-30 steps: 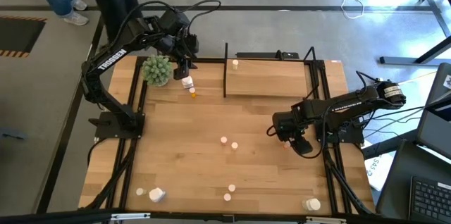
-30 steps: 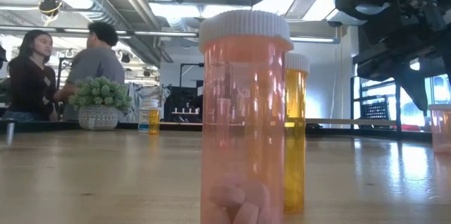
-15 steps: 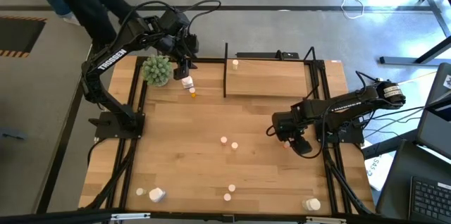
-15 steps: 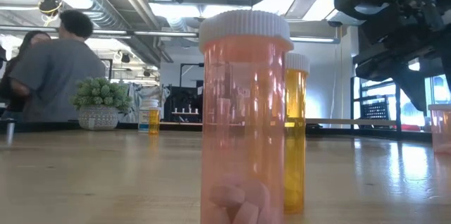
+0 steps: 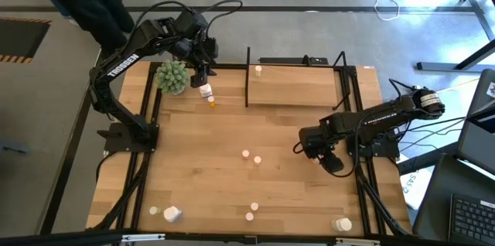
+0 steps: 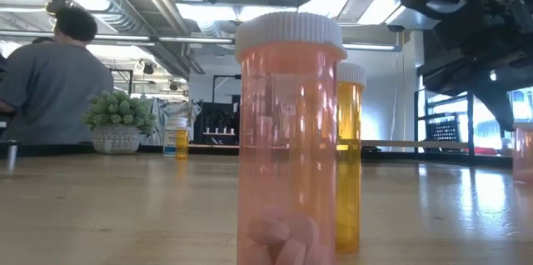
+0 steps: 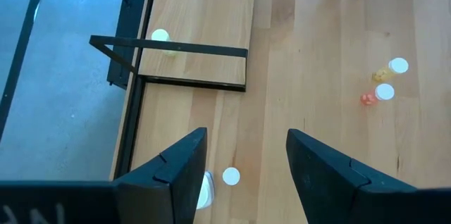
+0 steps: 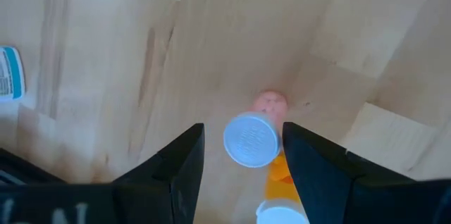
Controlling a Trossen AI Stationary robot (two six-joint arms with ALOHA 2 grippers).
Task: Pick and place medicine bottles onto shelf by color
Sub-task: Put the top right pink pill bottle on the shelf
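Small white-capped medicine bottles stand scattered on the table: two mid-table (image 5: 246,154), two near the front (image 5: 254,207), others at the front corners. One bottle (image 5: 258,69) stands on the light-wood shelf (image 5: 298,87). My right gripper (image 8: 243,150) is open, pointing down at the table's right, its fingers on either side of an upright pinkish bottle (image 8: 250,139); whether they touch it I cannot tell. An orange bottle (image 8: 282,210) stands right beside it. My left gripper (image 7: 243,160) hangs open high over the far left, above a white bottle (image 5: 205,90) and an orange one (image 5: 211,102).
A green spiky plant ball (image 5: 172,76) sits at the far left corner beside my left gripper. The shelf's black uprights (image 5: 247,76) rise at its ends. In the low view a pinkish bottle (image 6: 290,140) and an orange one (image 6: 350,157) stand close to the camera. A person (image 6: 54,90) is behind the table.
My right gripper has barely moved. The people behind the table's far left have walked along it. My left gripper has kept still.
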